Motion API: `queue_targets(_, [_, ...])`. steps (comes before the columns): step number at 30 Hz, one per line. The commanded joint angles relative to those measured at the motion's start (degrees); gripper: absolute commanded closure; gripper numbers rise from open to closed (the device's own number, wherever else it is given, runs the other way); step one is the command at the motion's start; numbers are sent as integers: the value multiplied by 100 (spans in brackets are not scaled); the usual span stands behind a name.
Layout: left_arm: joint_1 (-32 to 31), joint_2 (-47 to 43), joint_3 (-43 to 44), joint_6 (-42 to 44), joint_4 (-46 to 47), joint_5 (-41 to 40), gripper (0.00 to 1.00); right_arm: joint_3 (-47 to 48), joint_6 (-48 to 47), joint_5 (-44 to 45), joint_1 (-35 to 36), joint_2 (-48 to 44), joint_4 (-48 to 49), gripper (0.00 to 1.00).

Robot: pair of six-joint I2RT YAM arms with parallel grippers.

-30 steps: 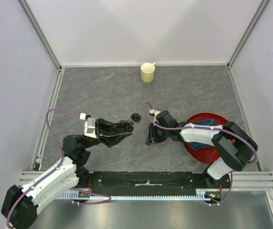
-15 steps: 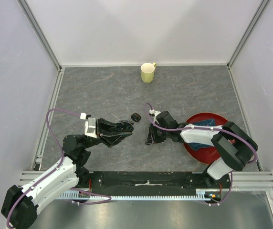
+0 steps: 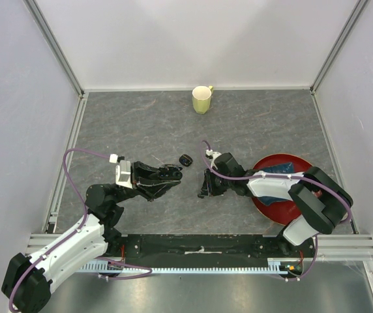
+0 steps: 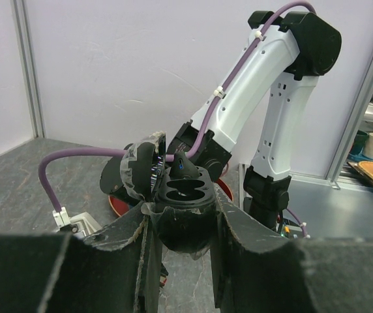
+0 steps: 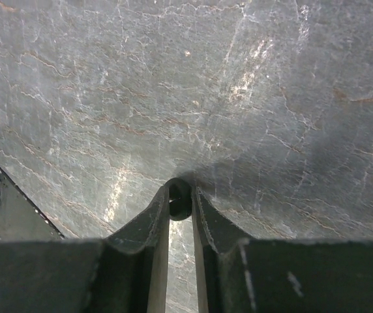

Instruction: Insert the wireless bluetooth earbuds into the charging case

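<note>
My left gripper (image 3: 171, 173) is shut on the charging case (image 4: 185, 212), a black pod held open side up, with two oval slots. One black earbud (image 4: 185, 168) stands in its far slot. My right gripper (image 3: 204, 191) points down at the table to the right of the case and is shut on a tiny black earbud (image 5: 179, 199) that touches the grey surface. Another small black piece (image 3: 186, 160), bigger than an earbud, lies on the table between the two grippers, a little farther back. No other earbuds show.
A yellow-green mug (image 3: 202, 99) stands at the back middle. A red plate (image 3: 279, 157) lies at the right under my right arm, with something blue on it. White walls and metal rails bound the grey table.
No clear change; both arms hold almost still, the left with the case and the right low on the earbud.
</note>
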Motion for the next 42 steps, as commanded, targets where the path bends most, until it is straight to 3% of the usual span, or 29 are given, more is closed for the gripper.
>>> queue_targets(1, [-22, -51, -43, 154, 92, -130, 98, -100, 262, -20, 28, -110, 392, 79])
queue_targets(5, [-22, -60, -44, 154, 75, -157, 98, -170, 420, -195, 37, -75, 655, 79])
queue_targets(12, [-13, -25, -26, 172, 75, -148, 98, -223, 447, -249, 37, -74, 753, 95])
queue_targets(17, [-13, 2, -26, 181, 75, -139, 98, -293, 438, -144, 29, -206, 823, 97])
queue_targets(28, [-13, 19, -18, 181, 83, -157, 98, -925, -273, 2333, 64, -1524, 1059, 97])
queue_targets(42, [-13, 107, -26, 137, 163, -165, 98, -1576, -608, 3337, 327, -1402, 1561, 90])
